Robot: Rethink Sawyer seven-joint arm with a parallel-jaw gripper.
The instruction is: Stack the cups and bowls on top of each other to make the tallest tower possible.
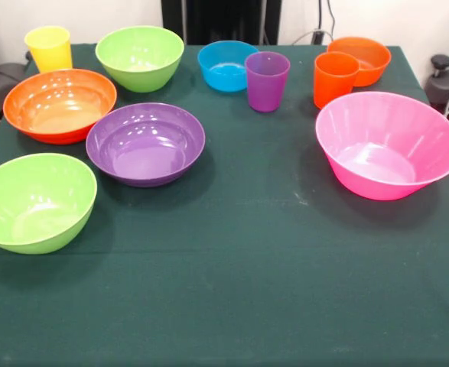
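Seven glossy plastic bowls, led by a large pink bowl (387, 144), and three tumblers stand unstacked on the green-clothed bench (239, 290); the tool is unseen.

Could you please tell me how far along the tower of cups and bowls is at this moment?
Nothing looks stacked yet: the large pink plastic bowl, the purple plastic bowl and the ribbed purple plastic cup each rest separately on the green tablecloth, as do the other bowls and cups. Nothing is in hand; no gripper shows. The whole tower remains to be built.
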